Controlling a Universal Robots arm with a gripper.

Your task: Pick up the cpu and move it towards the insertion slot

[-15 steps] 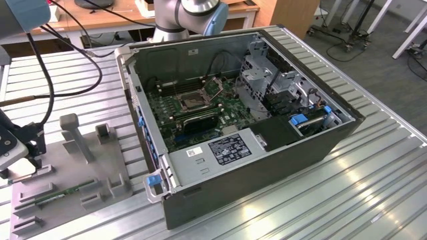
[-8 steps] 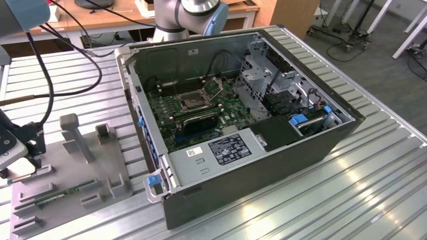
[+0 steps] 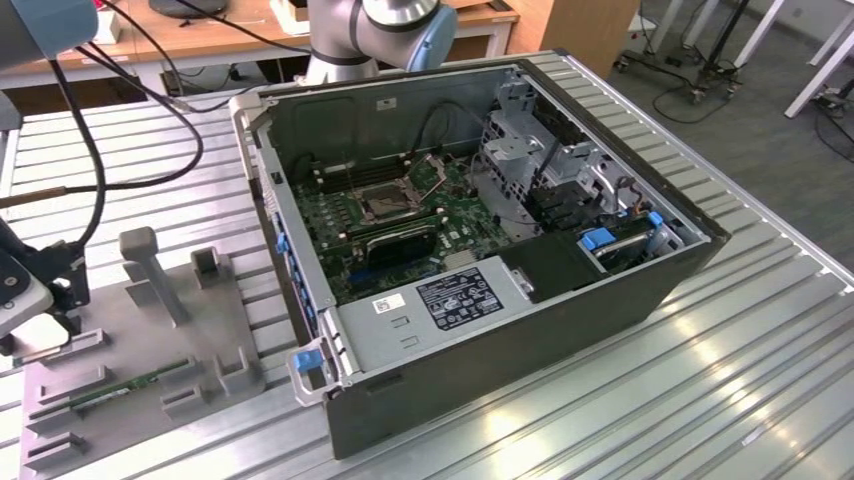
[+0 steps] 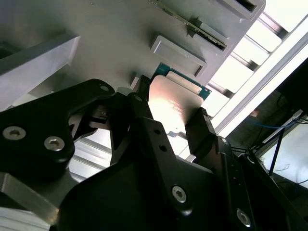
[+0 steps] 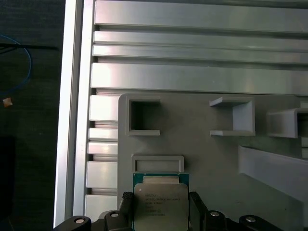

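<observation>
The cpu (image 5: 160, 207) sits between the 2 black fingers (image 4: 142, 114) of the tool (image 4: 171, 108), pale metal face up, over the grey tray (image 5: 192, 144) that lies near an edge of the surface (image 3: 667, 400). In both wrist views the fingers press against 2 opposite sides of the chip with no gap showing, so the tool looks closed narrowly on the cpu.

The step in hand seems to be the pick-up itself: the grip is made and the carry has not begun. The slot (image 3: 387, 197) is well apart from the chip, deep inside the open case (image 3: 534, 350) that stands in the middle of the surface.

Getting there would likely call for a level lift, clear of the tray's upright posts (image 3: 147, 270) and over the case's wall. The grip would have to hold the chip flat by its thin edges.

Several things cannot be settled:
- Whether the cpu has left the tray or rests on it; neither wrist view shows the underside.
- The chip's near part, which the tool's body covers in the first wrist view.
- The tool in the exterior view, where the picture's edge cuts it off and the chip is hard to make out.
- The slot's frame and centre, which are too small to tell whether it stands open.
</observation>
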